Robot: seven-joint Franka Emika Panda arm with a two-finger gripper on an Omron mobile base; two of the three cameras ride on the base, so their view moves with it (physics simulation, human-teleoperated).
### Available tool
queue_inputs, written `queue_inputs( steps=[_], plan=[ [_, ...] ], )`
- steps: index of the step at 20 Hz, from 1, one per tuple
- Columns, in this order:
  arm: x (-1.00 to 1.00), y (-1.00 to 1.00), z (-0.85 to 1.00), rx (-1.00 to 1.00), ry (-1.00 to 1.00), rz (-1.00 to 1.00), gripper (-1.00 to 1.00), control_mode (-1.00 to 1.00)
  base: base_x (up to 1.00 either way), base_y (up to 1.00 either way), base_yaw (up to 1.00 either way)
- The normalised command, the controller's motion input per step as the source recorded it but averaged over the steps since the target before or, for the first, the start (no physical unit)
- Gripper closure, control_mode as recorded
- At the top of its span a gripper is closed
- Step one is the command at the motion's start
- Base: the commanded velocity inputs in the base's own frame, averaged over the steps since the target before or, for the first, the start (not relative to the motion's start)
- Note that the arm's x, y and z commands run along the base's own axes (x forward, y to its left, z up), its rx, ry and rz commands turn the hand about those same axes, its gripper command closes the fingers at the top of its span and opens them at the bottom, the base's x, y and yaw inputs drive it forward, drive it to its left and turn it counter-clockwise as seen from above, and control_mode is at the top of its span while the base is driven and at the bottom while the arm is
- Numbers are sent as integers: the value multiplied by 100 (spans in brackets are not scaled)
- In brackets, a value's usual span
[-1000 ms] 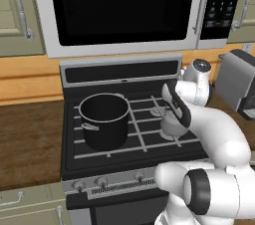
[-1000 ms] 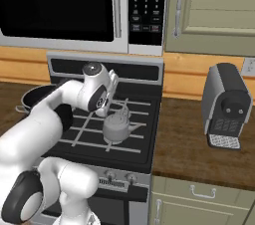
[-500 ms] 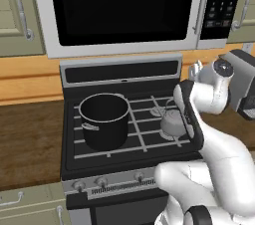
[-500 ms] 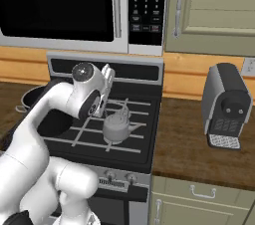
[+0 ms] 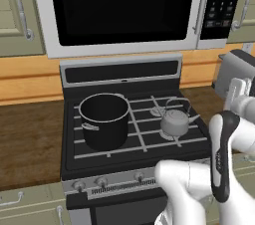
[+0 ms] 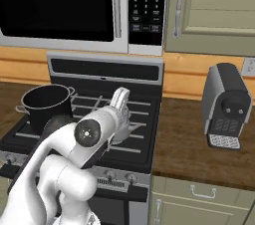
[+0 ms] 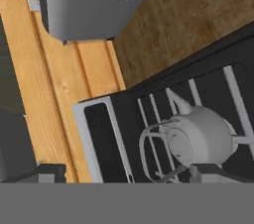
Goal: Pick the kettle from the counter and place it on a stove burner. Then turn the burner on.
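Small squat silver-grey metal kettle point(image 5: 175, 122) with thin arched wire handle sits upright on black grate bars of black gas stove point(image 5: 134, 134), right side of cooktop, over round silver-grey disc burner point(image 5: 160, 111), spout toward the right in left base view. Free-standing, nothing touching it. In hand view same kettle point(image 7: 201, 136) low in picture, handle arching left, spout up toward dark brown wood-grain table point(image 7: 188, 15). Big black cylindrical pot point(image 5: 103, 119) on left side of stove, well apart from kettle; in right base view pot point(image 6: 45, 103) far left. White arm's two-finger pincer point(image 6: 120, 100) in right base view raised above stove's right half, fingers spread wide, holding nothing, kettle mostly hidden behind arm there. In left base view white arm links with dark joint at right edge, beside stove. Row of silver knobs point(image 5: 102, 181) along stove front. Grey-and-black boxy coffee machine point(image 6: 227, 105) on table right of stove, against orange wood backsplash. Black-and-silver microwave point(image 5: 124, 7) above stove, pale beige cabinet fronts point(image 6: 209, 10) either side and below table.
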Motion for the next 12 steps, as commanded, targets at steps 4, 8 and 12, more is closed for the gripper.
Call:
queue_inputs(
  steps=[4, 8, 12],
  plan=[
    [-100, -92, -26, 21, -26, -16, -100, -100, 0, 0, 0],
    [-100, -83, -77, 52, -4, -27, -100, -100, 0, 0, 0],
    [-73, -62, -74, 70, 2, -29, -100, -100, 0, 0, 0]
  ],
)
